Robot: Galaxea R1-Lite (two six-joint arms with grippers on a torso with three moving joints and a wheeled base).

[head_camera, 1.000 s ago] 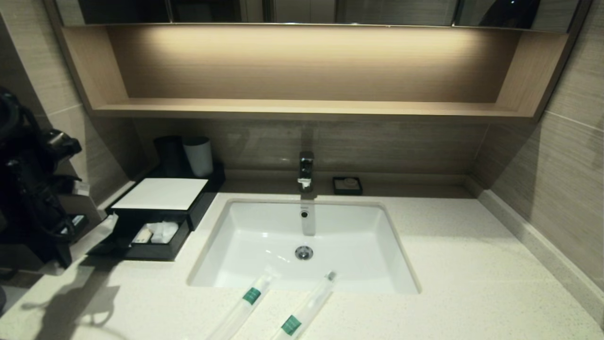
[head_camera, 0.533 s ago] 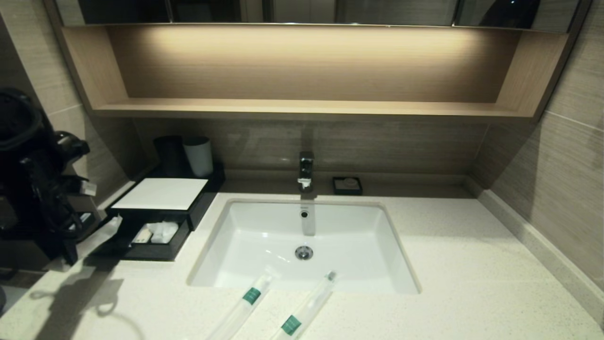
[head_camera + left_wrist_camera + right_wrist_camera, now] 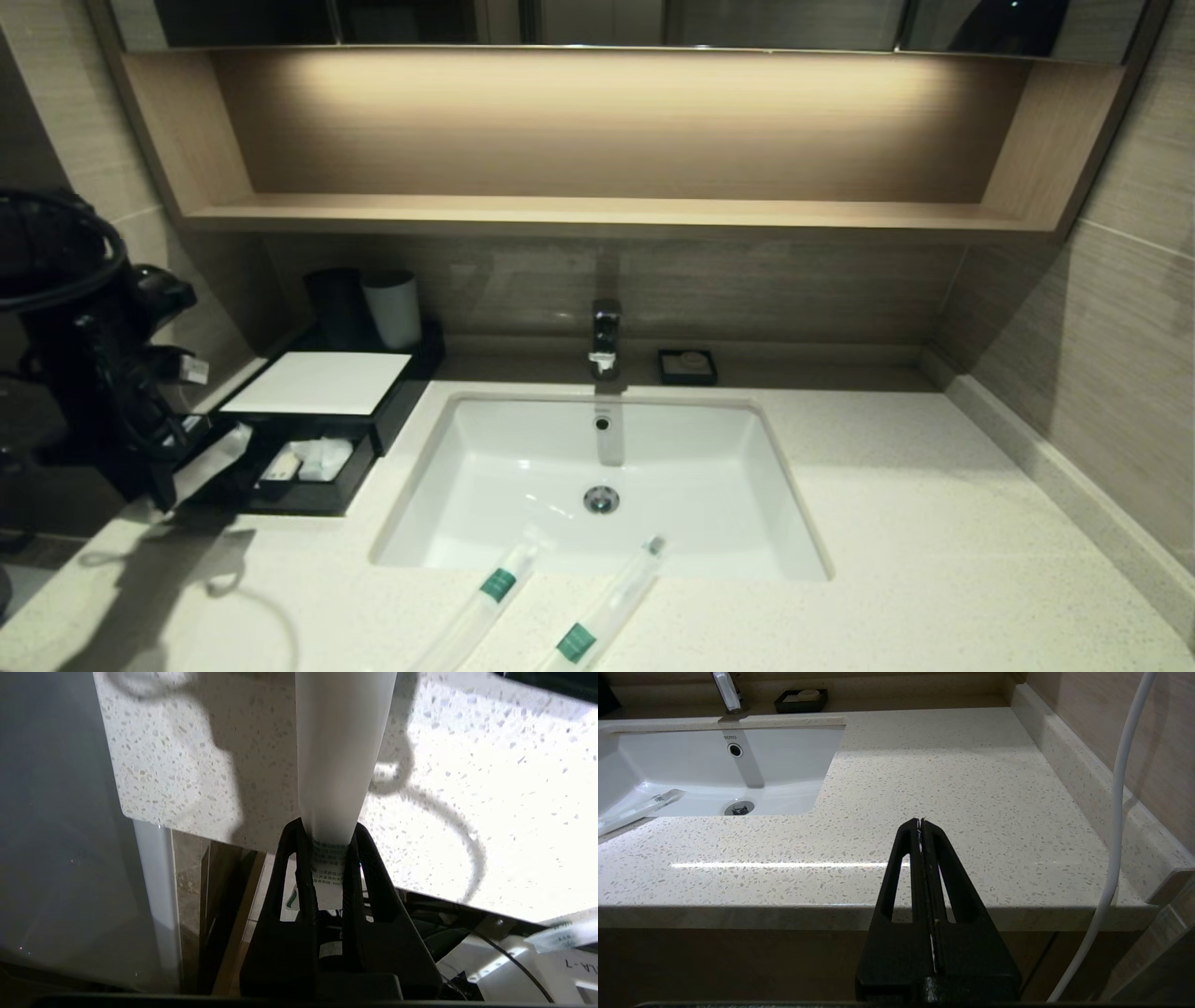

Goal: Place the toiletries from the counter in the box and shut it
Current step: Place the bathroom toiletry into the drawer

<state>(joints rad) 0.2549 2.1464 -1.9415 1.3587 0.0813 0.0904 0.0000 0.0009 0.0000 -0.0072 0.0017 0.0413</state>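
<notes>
Head view: the left gripper [image 3: 182,448] is seen beside the box [image 3: 317,383], its drawer pulled out; 2 sleeved toiletries [image 3: 485,597] lie on the counter [image 3: 934,523].
Left wrist view: a sleeved toiletry [image 3: 338,765] is pinched between the jaws.
Right wrist view: the right gripper [image 3: 921,823] is held pressed together by the counter edge.

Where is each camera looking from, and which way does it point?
Head view: from high up, down at the sink and box; left arm shows.
Left wrist view: behind the left gripper, shut on a sleeved toiletry.
Right wrist view: behind the shut right gripper, low before the counter.
All share the counter.
</notes>
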